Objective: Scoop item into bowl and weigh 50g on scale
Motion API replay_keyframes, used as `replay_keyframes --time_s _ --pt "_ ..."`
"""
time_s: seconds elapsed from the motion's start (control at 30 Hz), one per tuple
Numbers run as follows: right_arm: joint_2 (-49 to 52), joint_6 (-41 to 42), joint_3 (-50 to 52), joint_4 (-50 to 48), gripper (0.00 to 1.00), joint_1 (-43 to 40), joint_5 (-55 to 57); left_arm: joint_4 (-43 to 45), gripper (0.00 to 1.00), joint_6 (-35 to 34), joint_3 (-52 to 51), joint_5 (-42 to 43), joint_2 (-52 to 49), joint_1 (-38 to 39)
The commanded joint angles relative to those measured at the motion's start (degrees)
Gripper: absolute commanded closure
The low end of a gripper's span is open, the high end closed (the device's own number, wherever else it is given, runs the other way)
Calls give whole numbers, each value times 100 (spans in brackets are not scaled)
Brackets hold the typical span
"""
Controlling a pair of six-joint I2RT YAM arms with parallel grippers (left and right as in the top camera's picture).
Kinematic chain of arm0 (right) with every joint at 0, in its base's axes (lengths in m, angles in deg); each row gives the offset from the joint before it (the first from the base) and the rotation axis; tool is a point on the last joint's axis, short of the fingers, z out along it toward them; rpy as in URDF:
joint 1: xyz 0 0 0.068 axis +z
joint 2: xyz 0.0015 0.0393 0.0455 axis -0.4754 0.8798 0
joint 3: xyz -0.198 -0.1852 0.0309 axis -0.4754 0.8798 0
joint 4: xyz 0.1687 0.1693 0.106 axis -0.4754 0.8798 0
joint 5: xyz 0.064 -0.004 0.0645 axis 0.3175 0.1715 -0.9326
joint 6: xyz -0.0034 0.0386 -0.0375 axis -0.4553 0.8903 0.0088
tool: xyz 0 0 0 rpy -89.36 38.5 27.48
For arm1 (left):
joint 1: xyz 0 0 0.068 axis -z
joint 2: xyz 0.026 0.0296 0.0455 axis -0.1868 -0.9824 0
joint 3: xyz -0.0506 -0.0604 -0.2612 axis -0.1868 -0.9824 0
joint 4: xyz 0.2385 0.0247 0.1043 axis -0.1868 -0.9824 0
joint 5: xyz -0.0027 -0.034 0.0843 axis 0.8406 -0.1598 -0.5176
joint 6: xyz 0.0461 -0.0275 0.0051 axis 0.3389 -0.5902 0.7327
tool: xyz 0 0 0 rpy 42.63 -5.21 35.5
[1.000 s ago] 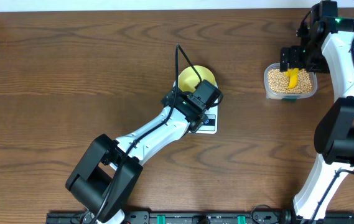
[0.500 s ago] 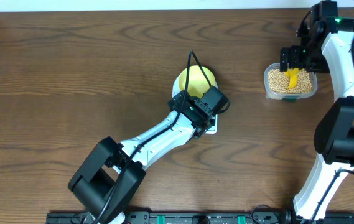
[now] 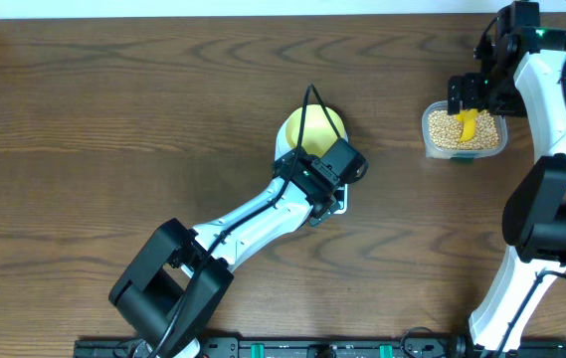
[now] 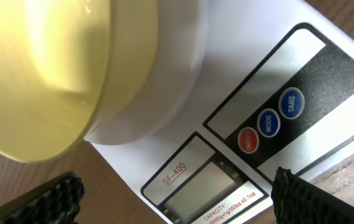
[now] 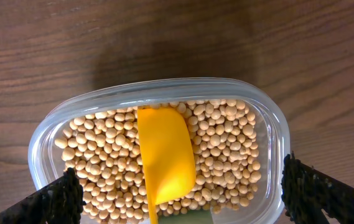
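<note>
The bowl [image 3: 328, 123] fills the scale's [image 4: 232, 81] far end; table [image 3: 113, 119] left of the scale looks open; tub [image 3: 426, 132] stands well right.

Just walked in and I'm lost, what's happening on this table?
The left gripper hovers open over the buttons of the white digital kitchen scale, where a small pale yellow bowl sits, looking empty. The right gripper hangs open above a clear plastic tub of tan beans, a yellow scoop lying in it.
</note>
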Motion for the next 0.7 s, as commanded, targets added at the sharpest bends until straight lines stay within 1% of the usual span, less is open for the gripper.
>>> replay_keyframes --time_s 0.0,0.4,0.53,0.67 --pt "26 17 37 4 1 -11 26 4 2 184 72 20 -208 -66" --pt "26 17 37 4 1 -11 26 162 2 177 72 -321 -459 -120" --pt "26 17 37 4 1 -11 26 201 2 181 81 -293 -463 -111" --pt "26 20 37 4 1 -11 26 197 2 308 138 -17 -407 -122"
